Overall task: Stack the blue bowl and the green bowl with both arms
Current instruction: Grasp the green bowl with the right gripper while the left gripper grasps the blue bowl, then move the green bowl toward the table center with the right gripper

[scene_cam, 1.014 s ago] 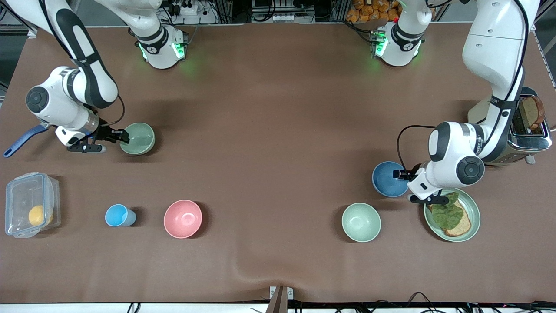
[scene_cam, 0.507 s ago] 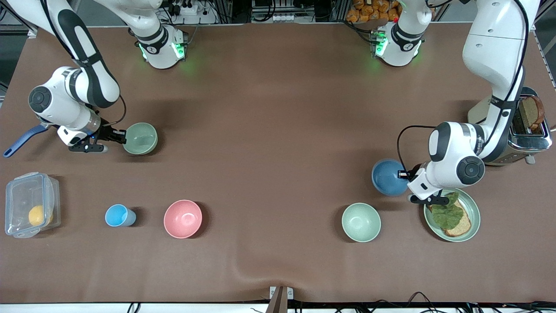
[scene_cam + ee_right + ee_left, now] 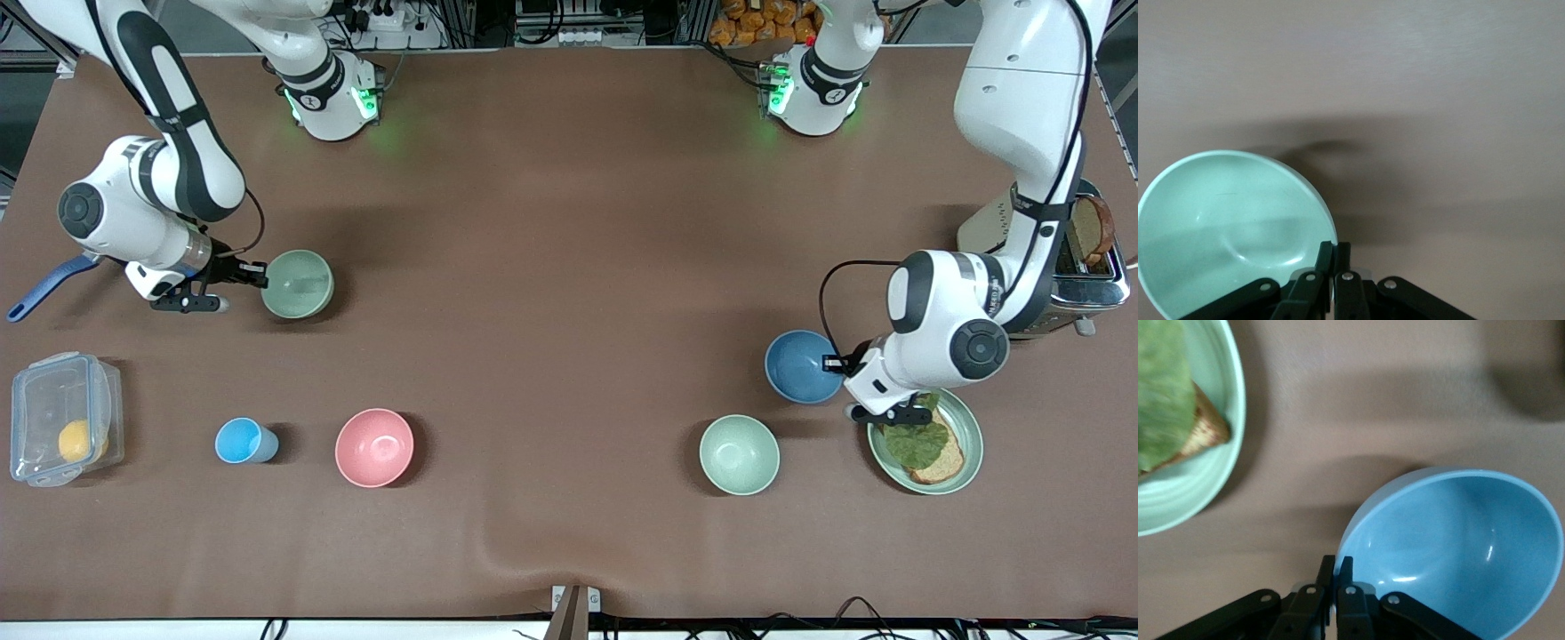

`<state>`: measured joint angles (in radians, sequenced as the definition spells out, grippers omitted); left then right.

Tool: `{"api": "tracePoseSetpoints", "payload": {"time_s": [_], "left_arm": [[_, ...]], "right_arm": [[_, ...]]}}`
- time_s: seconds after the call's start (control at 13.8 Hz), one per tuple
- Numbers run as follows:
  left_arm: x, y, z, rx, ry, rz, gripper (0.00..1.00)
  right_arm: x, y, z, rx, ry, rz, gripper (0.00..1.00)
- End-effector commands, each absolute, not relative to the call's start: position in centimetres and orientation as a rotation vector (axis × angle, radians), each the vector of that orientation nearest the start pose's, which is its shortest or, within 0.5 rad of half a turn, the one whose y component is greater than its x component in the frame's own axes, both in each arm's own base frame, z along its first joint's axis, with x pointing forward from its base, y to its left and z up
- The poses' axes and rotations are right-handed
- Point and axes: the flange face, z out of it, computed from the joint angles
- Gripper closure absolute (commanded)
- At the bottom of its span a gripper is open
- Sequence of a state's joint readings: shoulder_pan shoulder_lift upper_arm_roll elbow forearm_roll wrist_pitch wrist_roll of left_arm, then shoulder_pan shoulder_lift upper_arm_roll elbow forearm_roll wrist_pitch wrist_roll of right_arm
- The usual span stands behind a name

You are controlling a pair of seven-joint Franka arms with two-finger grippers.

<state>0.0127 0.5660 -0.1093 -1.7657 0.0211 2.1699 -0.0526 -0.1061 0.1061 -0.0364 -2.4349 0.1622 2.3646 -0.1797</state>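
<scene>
Two white robot arms reach over a brown table, each gripping a bowl by its rim. The left gripper (image 3: 836, 363) has its fingers (image 3: 1345, 577) pinched tight on the edge of the round matte medium-blue bowl (image 3: 803, 366), one finger inside the rim and one outside; the left wrist view shows that bowl (image 3: 1458, 550) tipped, its lighter blue inside facing the camera. The blue bowl sits toward the left arm's end of the table, just beside a wide pale green plate (image 3: 971, 449) that carries a slice of toast topped with a green leaf (image 3: 920, 442). A silver toaster (image 3: 1080, 276) with bread in its slot stands near that arm, farther from the front camera than the plate. The right gripper (image 3: 258, 274) is likewise clamped on the rim of the round matte sage-green bowl (image 3: 299, 284), toward the right arm's end of the table; the right wrist view shows its fingers (image 3: 1341, 260) closed over that bowl's edge (image 3: 1238, 227). Nearer the front camera lie a paler mint-green bowl (image 3: 739, 454), a round pink bowl (image 3: 374, 447), a small light-blue cup (image 3: 242, 441), and a clear plastic lidded box (image 3: 53, 400) holding a yellow fruit (image 3: 76, 440). A blue handle (image 3: 40, 289) pokes out beside the right arm.
</scene>
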Motion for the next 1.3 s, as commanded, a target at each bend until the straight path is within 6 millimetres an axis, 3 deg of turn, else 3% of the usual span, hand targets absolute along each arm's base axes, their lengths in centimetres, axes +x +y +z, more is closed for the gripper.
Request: {"api": "tracePoseSetpoints", "payload": {"time_s": [0.0, 0.29, 0.58, 0.94, 1.23], "left_arm": [[64.9, -5.3, 25.9, -3.160, -0.014, 0.184, 1.00], [65.7, -4.0, 27.4, -3.188, -0.097, 0.145, 1.00], [65.9, -4.0, 27.8, -3.224, -0.145, 0.141, 1.00], [65.9, -3.8, 27.8, -3.225, -0.147, 0.138, 1.00], [65.9, -3.8, 27.7, -3.225, -0.145, 0.140, 1.00]], "right_arm": [[47.0, -2.1, 28.5, -2.942, 0.246, 0.221, 1.00], [47.7, 7.8, 30.5, -2.944, 0.435, 0.208, 1.00], [47.2, 18.0, 32.2, -2.923, 0.610, 0.168, 1.00], [44.1, 29.7, 29.8, -2.844, 0.805, 0.049, 1.00], [42.7, 38.9, 27.2, -2.810, 0.907, 0.058, 1.00]]}}
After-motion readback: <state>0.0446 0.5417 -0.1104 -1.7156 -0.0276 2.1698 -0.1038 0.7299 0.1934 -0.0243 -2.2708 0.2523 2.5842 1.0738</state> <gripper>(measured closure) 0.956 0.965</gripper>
